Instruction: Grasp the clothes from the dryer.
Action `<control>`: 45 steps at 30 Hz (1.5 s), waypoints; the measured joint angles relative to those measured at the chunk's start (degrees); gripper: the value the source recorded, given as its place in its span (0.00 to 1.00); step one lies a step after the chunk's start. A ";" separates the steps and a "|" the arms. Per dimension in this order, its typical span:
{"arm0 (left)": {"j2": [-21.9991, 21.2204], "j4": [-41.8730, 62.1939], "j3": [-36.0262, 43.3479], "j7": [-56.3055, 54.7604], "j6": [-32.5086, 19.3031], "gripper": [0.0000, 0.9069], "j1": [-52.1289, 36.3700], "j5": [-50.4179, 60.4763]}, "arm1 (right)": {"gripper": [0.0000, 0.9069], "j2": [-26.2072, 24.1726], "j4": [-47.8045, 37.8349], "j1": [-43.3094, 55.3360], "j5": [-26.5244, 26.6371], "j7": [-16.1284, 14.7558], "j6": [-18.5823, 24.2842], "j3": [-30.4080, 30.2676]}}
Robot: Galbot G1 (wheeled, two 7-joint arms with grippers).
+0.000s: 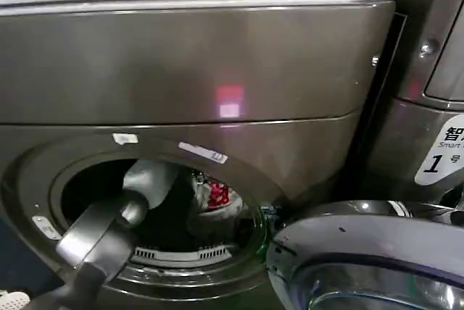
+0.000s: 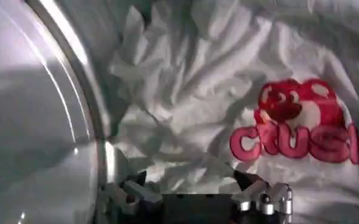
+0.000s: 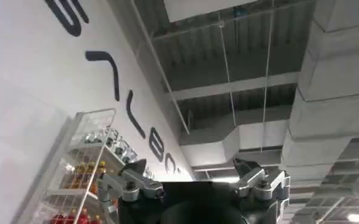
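Left claw (image 2: 197, 195) tips in front of the clothes (image 2: 216, 91), red lettering (image 2: 295, 143) cut off by the edge, dryer (image 1: 188, 71) drum depths dark behind the arm (image 1: 109, 230).

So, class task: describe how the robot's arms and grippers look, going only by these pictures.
The left arm is a smooth, rounded tube in glossy dark grey with a lighter grey end section. The left gripper has silver metal fingers with visible screws on a black base. The right gripper matches: silver jointed fingers on a black body. No cables or markings are visible.

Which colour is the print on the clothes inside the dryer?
Red, on white fabric: the clothes carry red lettering; the left wrist view shows it best.
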 measured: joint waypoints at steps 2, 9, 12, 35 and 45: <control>0.04 -0.02 0.15 -0.04 -0.15 1.00 0.27 -1.22 | 1.00 0.06 0.18 0.04 0.00 0.00 0.01 -0.19; -0.41 0.81 0.35 0.42 -0.49 1.00 1.38 -5.02 | 1.00 0.16 0.15 0.05 0.00 -0.07 0.19 -0.14; -0.38 0.97 0.43 0.77 -0.69 0.98 1.62 -5.97 | 1.00 0.15 0.11 0.14 -0.03 -0.10 0.26 -0.19; 0.16 0.79 0.06 4.82 -1.63 0.00 2.94 -8.05 | 1.00 0.30 -0.03 0.32 -0.25 -0.11 0.63 -0.39; 1.18 -3.49 -6.77 0.09 0.35 0.00 5.71 -13.12 | 1.00 0.36 0.23 0.69 -0.41 -0.07 0.71 -1.10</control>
